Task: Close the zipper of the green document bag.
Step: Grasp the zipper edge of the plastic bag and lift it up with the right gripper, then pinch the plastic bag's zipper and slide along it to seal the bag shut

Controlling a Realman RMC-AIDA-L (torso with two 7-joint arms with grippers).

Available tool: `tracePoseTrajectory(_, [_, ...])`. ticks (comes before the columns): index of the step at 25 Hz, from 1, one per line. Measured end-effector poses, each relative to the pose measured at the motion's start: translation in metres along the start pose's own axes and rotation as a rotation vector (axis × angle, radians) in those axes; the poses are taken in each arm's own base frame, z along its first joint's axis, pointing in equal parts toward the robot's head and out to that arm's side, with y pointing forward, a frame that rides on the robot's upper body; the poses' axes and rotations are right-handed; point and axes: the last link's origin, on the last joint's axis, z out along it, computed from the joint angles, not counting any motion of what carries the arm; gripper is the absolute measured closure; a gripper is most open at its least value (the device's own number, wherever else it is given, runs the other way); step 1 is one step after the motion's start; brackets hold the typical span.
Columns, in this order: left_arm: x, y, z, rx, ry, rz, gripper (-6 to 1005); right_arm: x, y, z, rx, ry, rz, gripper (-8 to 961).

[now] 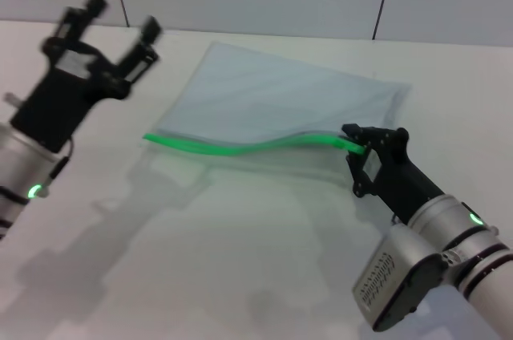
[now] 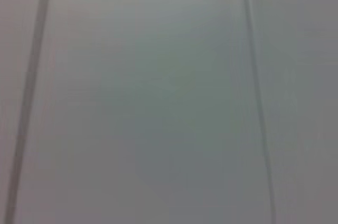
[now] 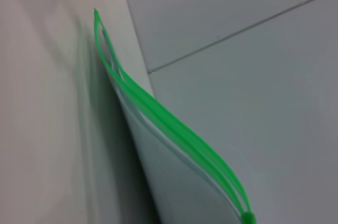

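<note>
**Right hand at the zip end, left hand raised and spread**

On my left, the left hand (image 1: 120, 23) hangs above the bench (image 1: 240, 260), well apart from the pouch, its two black fingers (image 1: 148, 31) spread wide with nothing between them. Its wrist camera gives me only flat grey wall panels split by thin dark seams.

In the middle lies the green document bag (image 1: 280, 95), a large flat rectangle of translucent pale grey-blue plastic, smooth and slightly glossy, set at an angle on the matte white bench. Along its near long edge runs the zipper (image 1: 240, 147), a thin bright green plastic strip that waves in a soft curve rather than lying straight. In the right wrist view the zipper (image 3: 174, 129) shows as two green rails close together along most of their length, parting only in a small loop near the far tip, with a small green knob at the near end.

On my right, the right hand (image 1: 358, 145) sits at the right-hand end of the strip, its black fingers pinched together on the zipper there, that end lifted a little off the bench.
</note>
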Motion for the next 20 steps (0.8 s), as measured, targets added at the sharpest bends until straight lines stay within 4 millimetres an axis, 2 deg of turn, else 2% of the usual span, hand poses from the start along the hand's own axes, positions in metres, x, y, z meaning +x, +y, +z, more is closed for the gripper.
tracePoseTrajectory(6, [-0.02, 0.017, 0.018, -0.17, -0.151, 0.086, 154, -0.01, -0.008, 0.011, 0.008, -0.038, 0.021, 906])
tracePoseTrajectory(11, [-0.033, 0.036, 0.025, -0.328, -0.224, 0.205, 155, -0.018, -0.01, 0.013, 0.007, -0.077, 0.005, 905])
tracePoseTrajectory(15, [-0.041, 0.046, 0.027, -0.416, -0.255, 0.292, 155, -0.023, -0.011, 0.016, 0.006, -0.107, -0.013, 905])
tracePoseTrajectory(20, [-0.043, 0.05, 0.027, -0.448, -0.246, 0.405, 156, -0.032, -0.011, 0.017, 0.004, -0.145, -0.033, 905])
